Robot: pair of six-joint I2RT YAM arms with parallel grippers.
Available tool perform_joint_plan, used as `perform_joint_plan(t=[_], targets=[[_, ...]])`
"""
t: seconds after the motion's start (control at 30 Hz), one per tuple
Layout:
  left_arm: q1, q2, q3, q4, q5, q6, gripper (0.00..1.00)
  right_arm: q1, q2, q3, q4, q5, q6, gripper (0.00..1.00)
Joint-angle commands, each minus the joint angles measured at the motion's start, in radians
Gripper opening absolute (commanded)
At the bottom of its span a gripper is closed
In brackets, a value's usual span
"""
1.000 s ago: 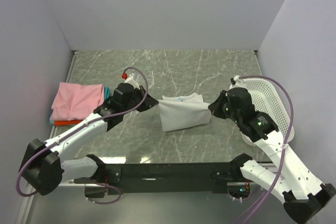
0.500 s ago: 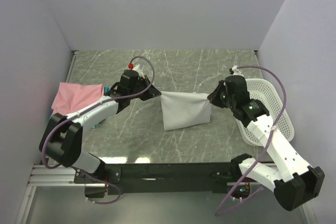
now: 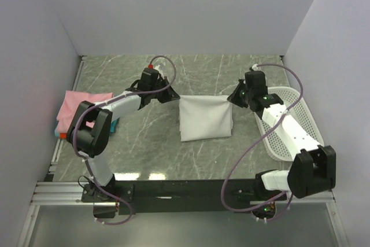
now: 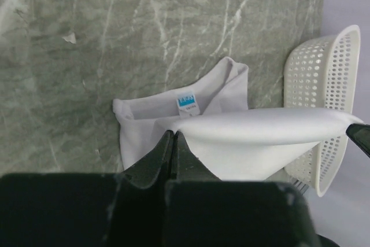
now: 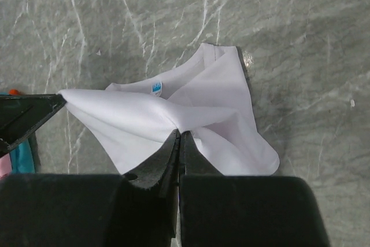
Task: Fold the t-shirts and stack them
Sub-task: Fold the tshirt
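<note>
A white t-shirt [image 3: 205, 118] lies mid-table, its near half folded up and stretched between both grippers. My left gripper [image 3: 174, 98] is shut on its left corner, my right gripper [image 3: 230, 99] on its right corner. In the left wrist view the gripper [image 4: 174, 134] pinches the white cloth [image 4: 260, 137] above the blue neck label [image 4: 186, 102]. In the right wrist view the gripper [image 5: 178, 132] pinches the cloth [image 5: 127, 111], and the label [image 5: 156, 88] shows behind. A pink folded shirt [image 3: 81, 103] tops a stack at the left, with teal [image 3: 113, 125] and orange-red [image 3: 62, 135] edges below.
A white perforated plastic basket [image 3: 295, 125] stands at the right edge of the table, also in the left wrist view [image 4: 324, 79]. The grey marble table [image 3: 196, 73] is walled by white panels at the back and sides.
Both grippers have moved toward the back of the table, carrying the shirt's near edge up and over. The neck and label, visible a second ago, are now covered from above.
</note>
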Motion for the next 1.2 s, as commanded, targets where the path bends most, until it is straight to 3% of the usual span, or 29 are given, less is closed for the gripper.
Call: perform_joint_plan(t=[0.0,0.73,0.8,0.9,0.93,0.97,1.03,1.07,1.17], targets=[[0.021,0.031,0.061,0.006,0.019,0.023,0.01,-0.029,0.058,0.063,0.081,-0.05,-0.036,0.0],[0.04,0.317,0.34,-0.117,0.002,0.092,0.01,-0.115,0.457,0.23,0.144,-0.114,-0.067,0.0],[0.04,0.338,0.36,-0.134,-0.019,0.097,0.04,-0.121,0.514,0.256,0.138,-0.145,-0.079,0.1],[0.04,0.344,0.4,-0.189,-0.052,0.106,0.21,-0.121,0.551,0.305,0.106,-0.173,-0.096,0.27],[0.04,0.34,0.406,-0.2,-0.073,0.1,0.32,-0.121,0.549,0.322,0.091,-0.174,-0.099,0.31],[0.04,0.334,0.411,-0.226,-0.082,0.101,0.6,-0.119,0.536,0.328,0.077,-0.171,-0.105,0.42],[0.04,0.305,0.417,-0.246,-0.104,0.109,0.99,-0.121,0.503,0.324,0.048,-0.151,-0.107,0.53],[0.04,0.292,0.417,-0.263,-0.105,0.109,0.99,-0.121,0.461,0.318,0.037,-0.147,-0.109,0.61],[0.031,0.205,0.359,-0.249,-0.101,0.097,0.99,-0.107,0.325,0.243,0.029,-0.136,-0.113,0.63]])
